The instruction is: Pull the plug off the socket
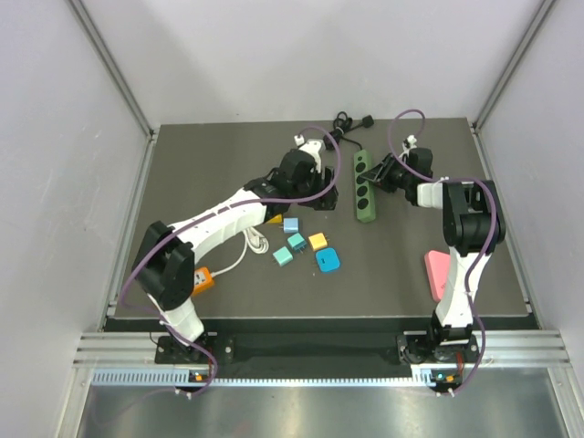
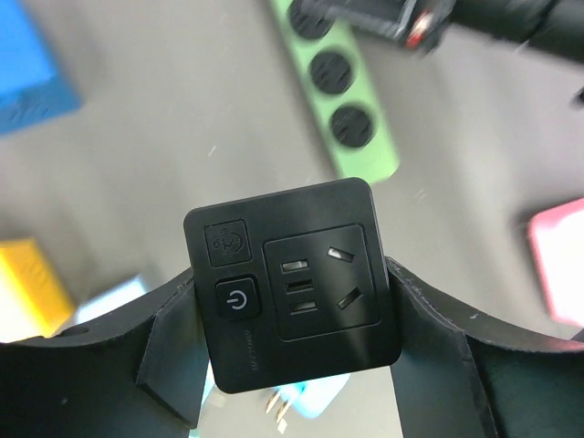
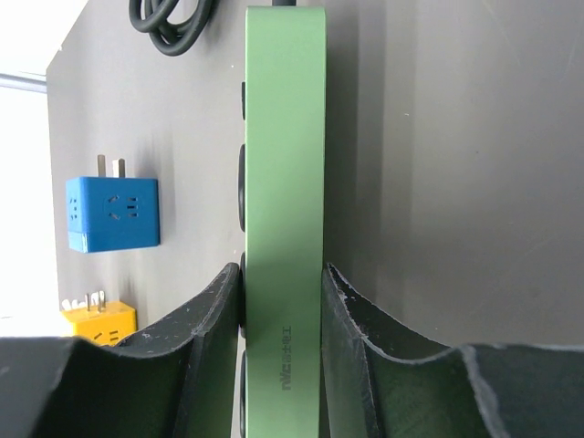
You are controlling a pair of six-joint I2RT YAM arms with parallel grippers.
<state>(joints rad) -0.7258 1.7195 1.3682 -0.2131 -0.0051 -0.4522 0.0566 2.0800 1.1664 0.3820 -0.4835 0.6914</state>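
The left gripper is clamped on the black plug adapter, which sits apart from the socket. The right gripper is clamped across the socket's width. The socket's long axis runs away from the bases on the table, just right of the plug.

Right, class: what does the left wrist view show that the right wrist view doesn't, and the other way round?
Only the left wrist view shows a black plug adapter with a power button, held in the left tool, and the round black outlets seen face on. Only the right wrist view shows the coiled black cable and, close up, the right tool shut on the sides of the green power strip. Both views show that power strip.
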